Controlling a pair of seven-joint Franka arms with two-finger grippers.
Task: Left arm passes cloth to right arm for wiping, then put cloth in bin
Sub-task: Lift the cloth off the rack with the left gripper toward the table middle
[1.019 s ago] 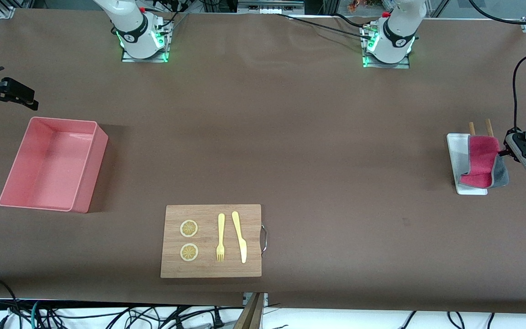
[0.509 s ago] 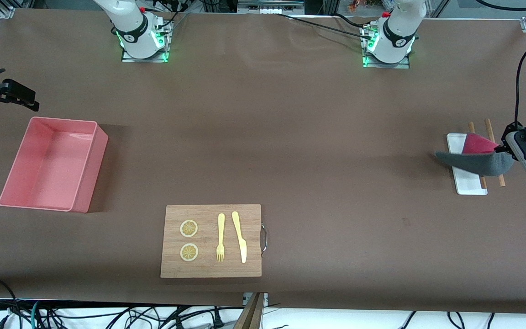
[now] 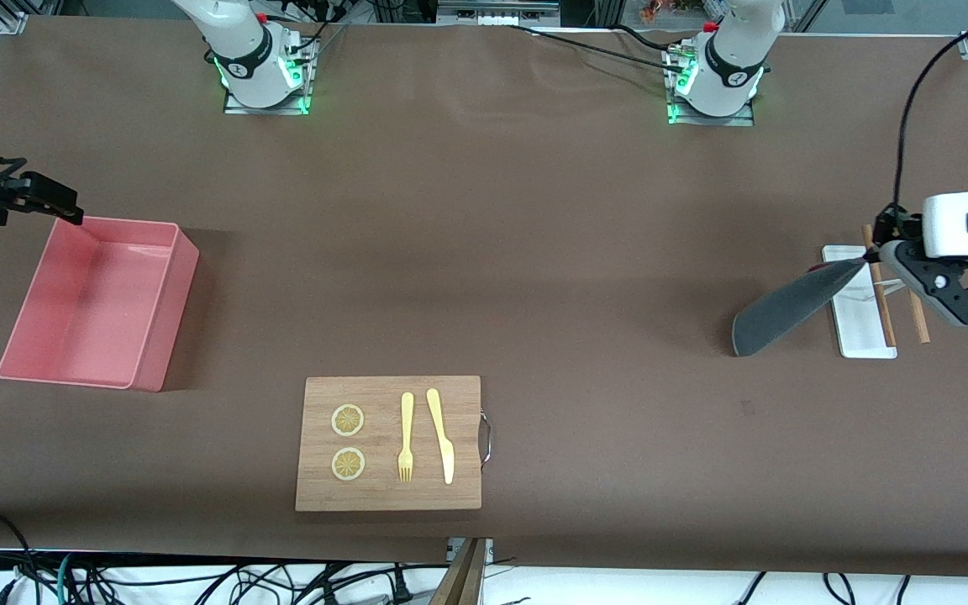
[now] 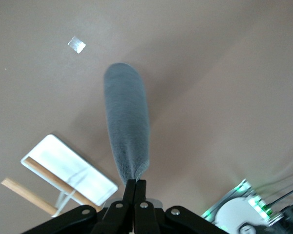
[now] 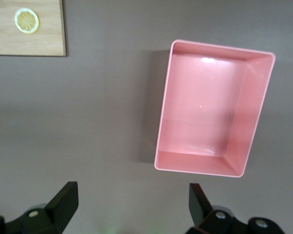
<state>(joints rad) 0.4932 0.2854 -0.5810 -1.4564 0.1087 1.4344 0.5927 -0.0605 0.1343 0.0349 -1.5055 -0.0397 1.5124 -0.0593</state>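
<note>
Black fingers of the left gripper (image 3: 870, 259) are pressed together on one corner of the small soft dark grey cloth (image 3: 782, 309), and the cloth hangs out from them in the air, over the brown table (image 3: 534, 252) just beside the small flat white tray (image 3: 858, 323) at the left arm's end. In the left wrist view the fingertips (image 4: 135, 187) meet on the cloth (image 4: 128, 122), and only its grey face shows. One thin wooden stick lies along the tray, and another lies just beside it. The right gripper (image 3: 22, 197) hangs with its fingers (image 5: 63, 200) wide apart and holds nothing, above the edge of the salmon-pink rectangular plastic bin (image 3: 156, 336) at the right arm's end; the bin (image 5: 212, 109) has nothing in it. Nearer to the front camera, between the bin and the tray, lies a wooden cutting board (image 3: 389, 496) with two lemon slices (image 3: 348, 420), a yellow fork (image 3: 406, 437) and a yellow knife (image 3: 440, 435) on it.
</note>
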